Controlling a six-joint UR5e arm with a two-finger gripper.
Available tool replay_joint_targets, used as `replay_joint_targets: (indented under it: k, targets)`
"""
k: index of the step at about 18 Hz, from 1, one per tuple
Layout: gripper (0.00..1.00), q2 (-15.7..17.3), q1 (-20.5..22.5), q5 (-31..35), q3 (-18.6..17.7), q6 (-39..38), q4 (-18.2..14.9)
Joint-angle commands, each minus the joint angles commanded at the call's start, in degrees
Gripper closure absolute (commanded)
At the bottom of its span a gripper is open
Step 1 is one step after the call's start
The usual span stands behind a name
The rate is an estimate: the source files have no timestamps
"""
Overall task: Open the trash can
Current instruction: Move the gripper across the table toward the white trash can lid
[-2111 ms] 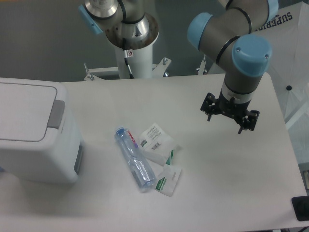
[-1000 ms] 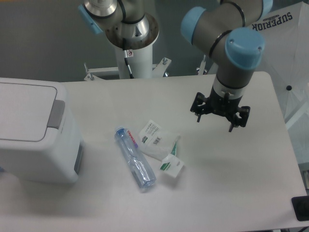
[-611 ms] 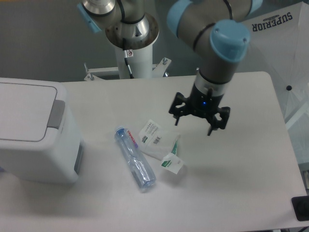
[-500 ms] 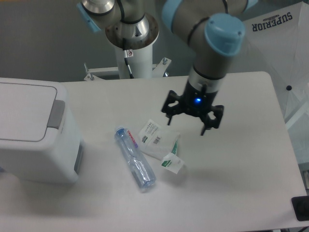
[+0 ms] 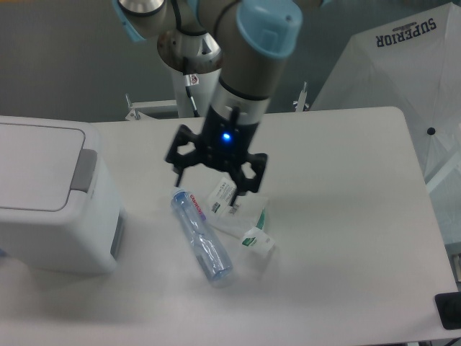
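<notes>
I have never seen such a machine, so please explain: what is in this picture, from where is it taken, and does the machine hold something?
This is one robot arm, seen by a fixed camera that looks down at a white table from above and in front. The grey and blue tube is the arm; the black claw at its tip is the end effector. It hangs open above the table and holds nothing. At the left stands the trash can, a big white bin with its lid shut. In the middle lie a clear plastic bottle and some small white and green packets. A white umbrella stands behind at the right.
</notes>
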Motion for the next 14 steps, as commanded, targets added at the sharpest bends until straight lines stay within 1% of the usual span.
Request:
replay_joint_targets:
  k: [1,7,12,14]
  targets:
    - [0.0,0.4,-0.3,-0.2,-0.1,-1.1,0.2]
    - [0.0,0.4,-5.2,-0.2,-0.2,-6.8,0.4]
    - [0.0,2.1,-7.4,-0.1,-2.7,-7.5,1.0]
    - [0.0,2.6,-7.6,0.0,-3.4,-7.4,1.0]
